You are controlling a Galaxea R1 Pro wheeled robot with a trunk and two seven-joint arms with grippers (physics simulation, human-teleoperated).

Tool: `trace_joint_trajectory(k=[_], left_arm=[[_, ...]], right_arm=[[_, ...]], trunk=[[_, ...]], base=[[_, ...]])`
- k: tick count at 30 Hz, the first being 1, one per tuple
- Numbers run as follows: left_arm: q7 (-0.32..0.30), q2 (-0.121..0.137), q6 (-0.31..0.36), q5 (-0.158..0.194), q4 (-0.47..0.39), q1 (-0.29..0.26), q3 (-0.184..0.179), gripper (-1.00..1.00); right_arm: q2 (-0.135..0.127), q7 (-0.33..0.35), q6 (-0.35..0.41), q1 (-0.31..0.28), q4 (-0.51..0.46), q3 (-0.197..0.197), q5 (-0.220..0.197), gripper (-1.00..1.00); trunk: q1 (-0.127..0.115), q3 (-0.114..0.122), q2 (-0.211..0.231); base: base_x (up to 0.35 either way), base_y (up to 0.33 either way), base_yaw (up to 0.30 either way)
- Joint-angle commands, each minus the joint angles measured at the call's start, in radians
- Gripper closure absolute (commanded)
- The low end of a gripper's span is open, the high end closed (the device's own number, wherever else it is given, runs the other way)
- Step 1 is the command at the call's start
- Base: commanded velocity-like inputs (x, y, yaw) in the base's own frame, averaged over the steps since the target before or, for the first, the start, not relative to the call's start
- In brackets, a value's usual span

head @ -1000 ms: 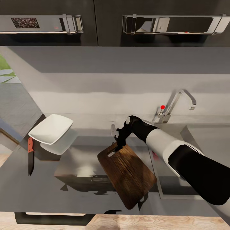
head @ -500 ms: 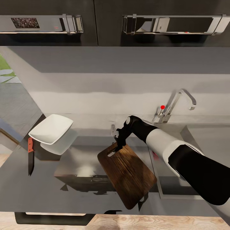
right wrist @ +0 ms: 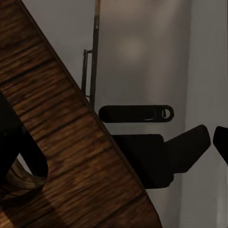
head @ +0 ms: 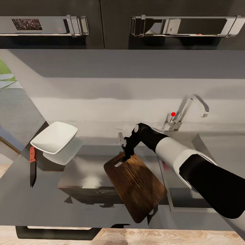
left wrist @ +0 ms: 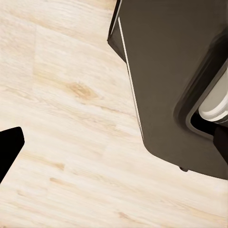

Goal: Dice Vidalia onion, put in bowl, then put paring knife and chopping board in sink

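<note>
Right pincer [head: 125,154] sits at the slotted end of the chopping board [head: 136,185], and it appears to be clamped on that end, though the head view is too dark there to be sure; the right wrist view puts the board's [right wrist: 71,142] grain and slot right against the camera, which supports a hold on it. Nothing has shifted over the last second: arm, board and everything else match the earlier head pictures exactly, so this looks like a pause with the board raised at a tilt over the table [head: 51,200], its far corner lifted above its own reflection. I judge that the board is about to be carried to the sink [head: 190,143], whose basin lies just to the right beneath the chrome tap [head: 190,110]. The paring knife [head: 32,165] lies on the table well to the left, beside the white bowl [head: 54,136]; it is not yet in the sink. No onion or diced pieces can be made out. The head view gives the whole layout; the right wrist view adds the board's underside edge and a dark reflection in the glossy table. The left wrist view looks down at pale wood floor [left wrist: 57,142] and a dark cabinet [left wrist: 171,66]; whether the left pincer is open or closed cannot be told.
</note>
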Motion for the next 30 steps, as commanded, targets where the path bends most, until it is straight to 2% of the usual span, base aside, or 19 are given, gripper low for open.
trace_joint_trajectory(k=[1,7,8,30], left_arm=[[-0.001,0.0,-0.005,0.006,0.002,-0.001,0.0,-1.0],[-0.001,0.0,-0.005,0.006,0.002,-0.001,0.0,-1.0],[-0.001,-0.001,-0.005,0.006,0.002,-0.001,0.0,-1.0],[-0.001,0.0,-0.006,0.006,0.002,-0.001,0.0,-1.0]], right_arm=[[0.0,-0.037,0.001,0.003,0.053,0.013,0.019,-1.0],[0.0,-0.035,0.001,0.003,0.051,0.013,0.019,-1.0],[0.0,-0.034,0.001,0.003,0.05,0.013,0.02,1.0],[0.0,-0.03,0.009,0.003,0.037,0.013,0.02,1.0]], trunk=[[0.001,-0.002,-0.001],[0.001,-0.002,-0.001],[0.001,-0.002,-0.001],[0.001,-0.002,-0.001]], base=[[0.0,0.0,0.0],[0.0,0.0,0.0],[0.0,0.0,0.0],[0.0,0.0,0.0]])
